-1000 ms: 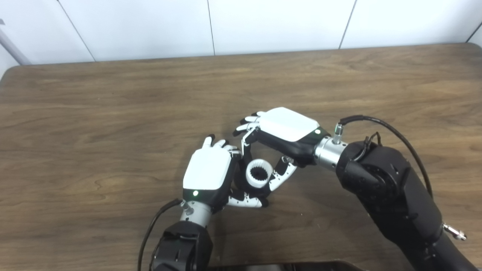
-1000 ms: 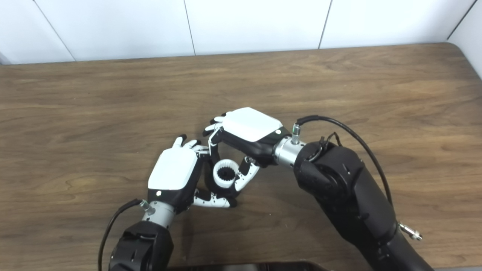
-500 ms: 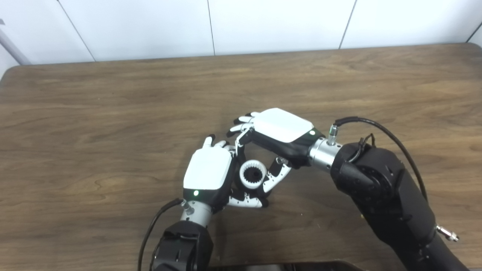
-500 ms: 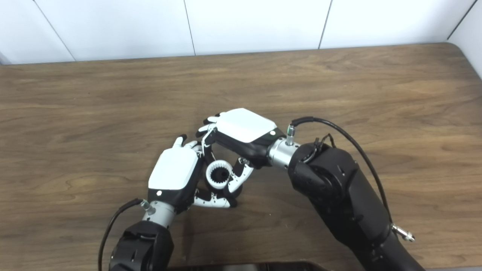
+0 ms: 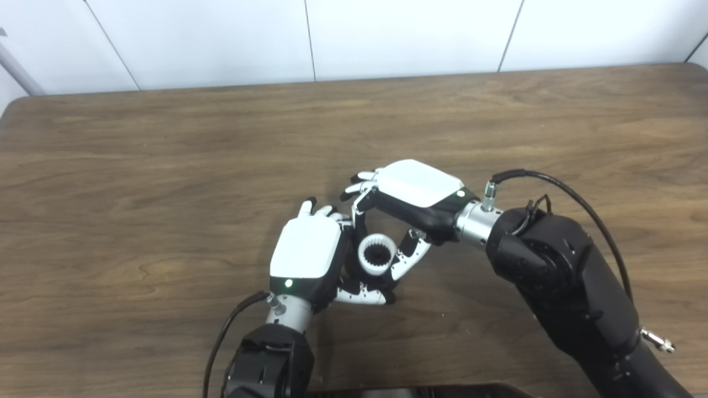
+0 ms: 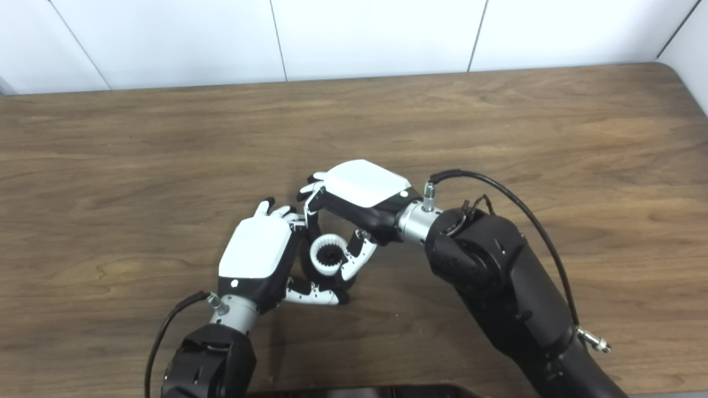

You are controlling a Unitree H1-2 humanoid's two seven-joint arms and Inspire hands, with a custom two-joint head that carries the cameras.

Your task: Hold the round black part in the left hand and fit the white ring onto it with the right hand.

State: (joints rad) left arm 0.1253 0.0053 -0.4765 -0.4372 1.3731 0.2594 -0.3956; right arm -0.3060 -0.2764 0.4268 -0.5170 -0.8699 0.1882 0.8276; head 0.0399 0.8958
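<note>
White wall panels back a brown wooden tabletop (image 5: 166, 166), and your two hands meet low at its middle. Your left hand (image 5: 306, 255) curls around the black part (image 5: 354, 265), mostly hidden behind its fingers. Your right hand (image 5: 412, 190) pinches the white ring (image 5: 378, 254) between thumb and fingers, right against the part. You look mid-fit; whether it is seated is unclear. Next, square the ring and press it home.

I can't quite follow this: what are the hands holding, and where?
The right hand pinches the white ring by its outer rim. The left hand cups the black part, mostly hidden.
</note>
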